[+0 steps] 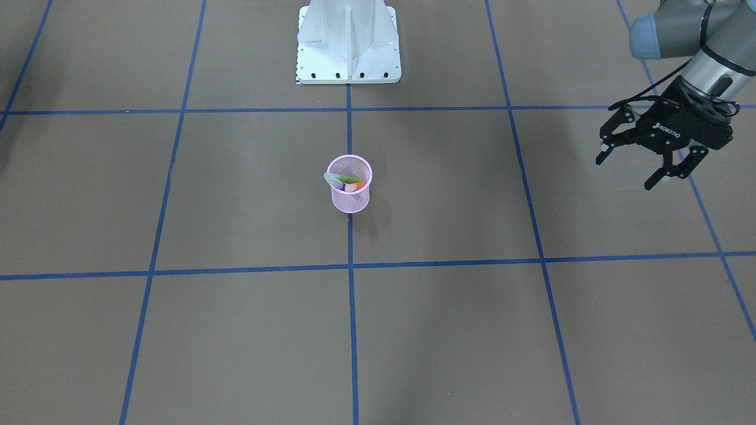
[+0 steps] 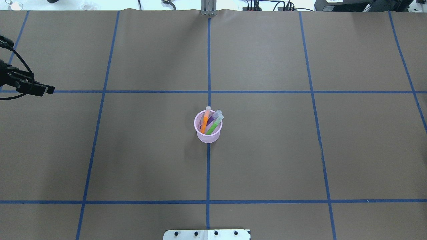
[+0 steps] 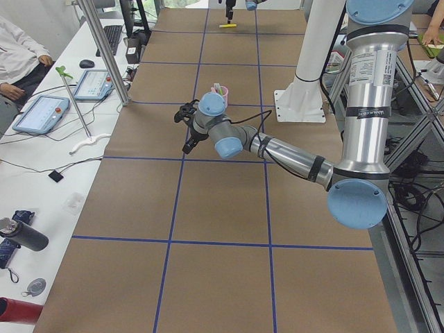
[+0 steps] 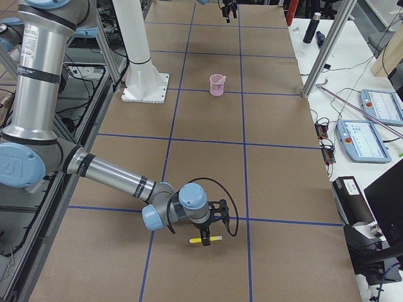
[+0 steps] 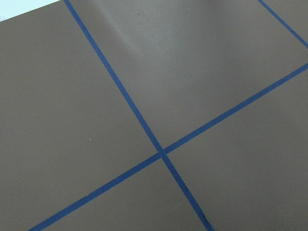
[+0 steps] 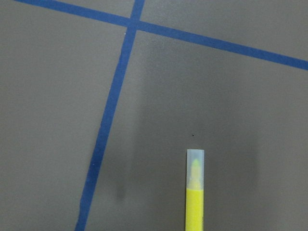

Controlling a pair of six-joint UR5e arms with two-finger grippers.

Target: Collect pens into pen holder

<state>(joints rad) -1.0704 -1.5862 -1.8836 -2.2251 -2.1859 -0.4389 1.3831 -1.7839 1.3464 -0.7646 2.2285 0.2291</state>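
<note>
a pink mesh pen holder (image 2: 208,135) stands at the centre of the table (image 2: 267,160), with three pens (image 2: 210,121) inside. the left gripper (image 1: 623,174) hangs released, well apart at its nine o'clock in the overhead view. the right gripper (image 4: 208,231) sits over a yellow pen (image 6: 195,204) far away; its grip cannot be told. brought in crosswise, that pen could strike the rim and topple the light holder.
</note>
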